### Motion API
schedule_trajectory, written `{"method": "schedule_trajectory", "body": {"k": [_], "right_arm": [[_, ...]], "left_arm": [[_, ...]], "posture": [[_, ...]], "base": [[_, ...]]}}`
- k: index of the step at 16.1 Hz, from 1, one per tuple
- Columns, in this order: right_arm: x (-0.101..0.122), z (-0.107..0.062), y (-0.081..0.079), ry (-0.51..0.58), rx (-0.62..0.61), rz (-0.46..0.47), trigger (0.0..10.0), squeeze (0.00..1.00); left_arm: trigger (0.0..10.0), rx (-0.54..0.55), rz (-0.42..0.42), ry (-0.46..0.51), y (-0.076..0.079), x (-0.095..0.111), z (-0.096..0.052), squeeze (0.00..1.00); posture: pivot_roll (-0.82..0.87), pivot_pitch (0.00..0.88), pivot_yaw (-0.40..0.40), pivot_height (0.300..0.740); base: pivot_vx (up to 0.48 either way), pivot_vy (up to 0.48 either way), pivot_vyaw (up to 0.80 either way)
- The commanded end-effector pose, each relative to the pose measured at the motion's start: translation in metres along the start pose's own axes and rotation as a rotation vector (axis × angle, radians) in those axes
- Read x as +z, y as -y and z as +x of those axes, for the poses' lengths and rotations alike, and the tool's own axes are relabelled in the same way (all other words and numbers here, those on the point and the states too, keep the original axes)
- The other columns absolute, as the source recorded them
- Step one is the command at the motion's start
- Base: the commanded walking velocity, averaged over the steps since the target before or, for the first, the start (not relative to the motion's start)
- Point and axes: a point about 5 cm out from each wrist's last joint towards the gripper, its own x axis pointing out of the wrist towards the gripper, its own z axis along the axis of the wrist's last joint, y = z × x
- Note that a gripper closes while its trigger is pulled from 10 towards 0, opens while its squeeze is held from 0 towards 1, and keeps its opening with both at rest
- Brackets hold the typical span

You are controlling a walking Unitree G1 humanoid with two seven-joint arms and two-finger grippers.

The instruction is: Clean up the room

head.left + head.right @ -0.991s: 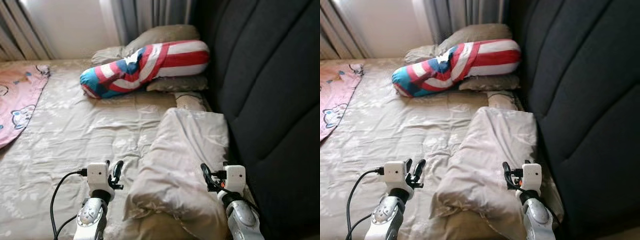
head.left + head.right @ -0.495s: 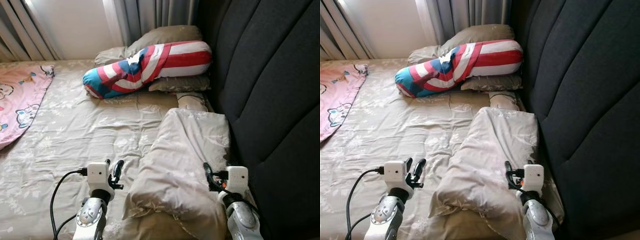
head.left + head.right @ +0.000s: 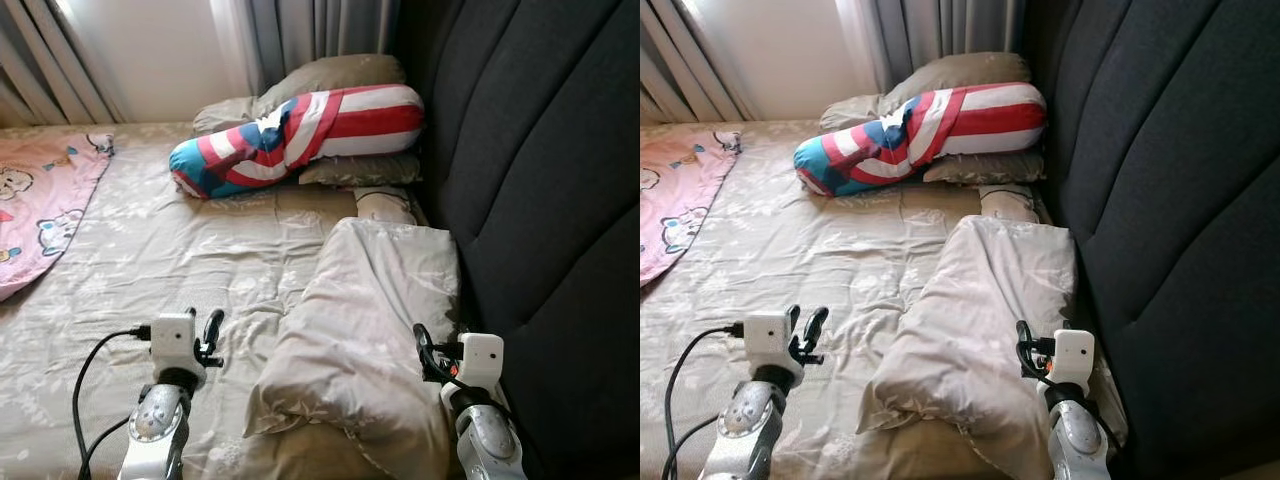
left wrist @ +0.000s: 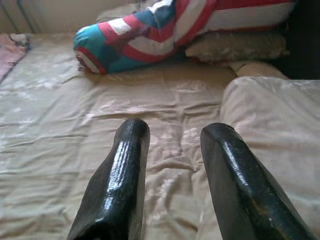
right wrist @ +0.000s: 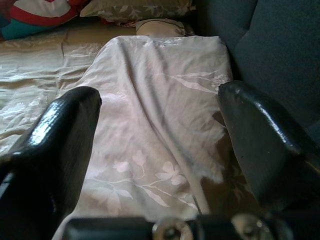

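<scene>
A folded beige floral quilt [image 3: 370, 320] lies on the bed against the dark headboard. My right gripper [image 3: 425, 345] hovers low over its near right edge, open wide, and the quilt [image 5: 160, 115] shows between the fingers with nothing held. My left gripper [image 3: 806, 322] is open over the bare sheet [image 4: 165, 100], a little to the left of the quilt. A red, white and blue striped bolster [image 3: 300, 135] rests farther back on beige pillows [image 3: 340, 72].
The padded dark headboard [image 3: 540, 180] runs along the right side. A pink cartoon-print blanket [image 3: 40, 200] lies at the far left of the bed. Grey curtains [image 3: 310, 30] and a pale wall stand behind. The beige sheet [image 3: 180, 250] stretches between blanket and quilt.
My left arm has shifted to the left, away from the quilt. The camera has turned slightly, bringing more of the pink blanket into view. The right gripper has barely moved.
</scene>
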Motion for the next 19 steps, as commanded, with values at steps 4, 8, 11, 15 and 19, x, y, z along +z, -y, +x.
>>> {"method": "schedule_trajectory", "body": {"k": [4, 8, 11, 15, 19], "right_arm": [[0.007, 0.001, 0.004, 0.025, -0.024, -0.016, 10.0, 0.00], [0.005, 0.002, 0.005, 0.001, -0.025, -0.020, 10.0, 0.00], [0.005, 0.002, 0.006, 0.007, -0.044, -0.025, 10.0, 0.00], [0.004, 0.001, 0.005, 0.001, -0.050, -0.020, 10.0, 0.00], [-0.001, 0.002, 0.004, -0.040, -0.054, -0.023, 10.0, 0.00]], "left_arm": [[10.0, -0.037, -0.009, 0.008, 0.013, -0.001, -0.001, 0.00], [10.0, -0.039, -0.014, 0.004, 0.014, -0.002, -0.003, 0.00], [10.0, -0.039, -0.016, 0.004, 0.015, -0.001, -0.003, 0.00], [10.0, -0.048, -0.020, -0.002, 0.017, -0.002, -0.004, 0.00], [10.0, -0.054, -0.022, -0.006, 0.017, -0.002, -0.004, 0.00]], "posture": [[-0.05, 0.022, -0.010, 0.740], [-0.05, 0.030, -0.011, 0.720], [-0.04, 0.031, -0.012, 0.715], [-0.04, 0.034, -0.009, 0.715], [-0.04, 0.035, -0.007, 0.705]], "base": [[0.000, 0.000, 0.00], [0.000, 0.000, 0.00], [0.000, 0.000, 0.00], [0.000, 0.000, 0.00], [0.000, 0.000, 0.00]]}}
